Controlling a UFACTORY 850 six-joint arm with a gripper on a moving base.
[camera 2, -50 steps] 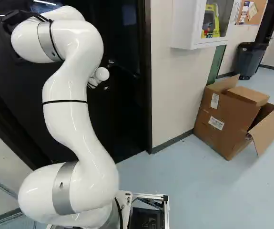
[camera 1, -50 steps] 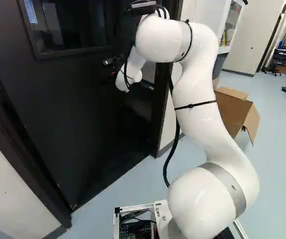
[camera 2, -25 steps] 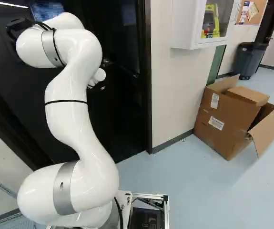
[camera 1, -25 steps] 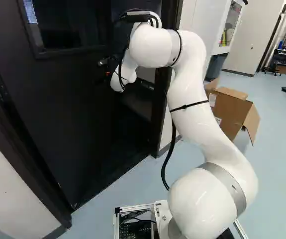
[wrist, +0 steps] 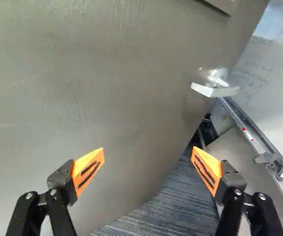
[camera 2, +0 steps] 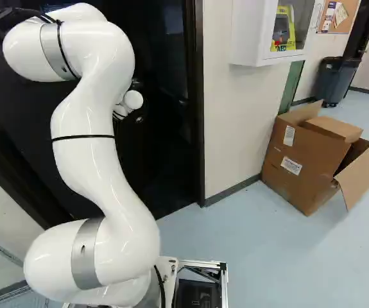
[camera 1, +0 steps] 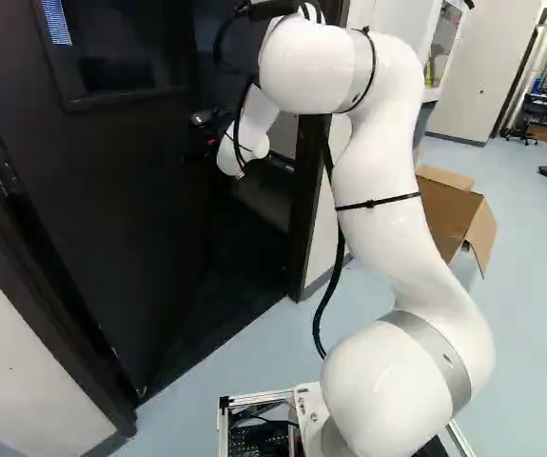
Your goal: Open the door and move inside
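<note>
The gripper point(camera 1: 205, 147) was held wide open, its fingers spread well apart and nothing gripped between them. The dark door point(camera 1: 111, 228) was seen ajar ahead of it, and the silver lever handle point(wrist: 214, 90) was set near the door's free edge, beyond the fingers and untouched by them.

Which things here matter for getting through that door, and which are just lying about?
For the job:
the part-open door
its lever handle
my arm and open gripper

Just about:
cardboard box
dark bin
wall cabinet
whiteboard past the door
</note>
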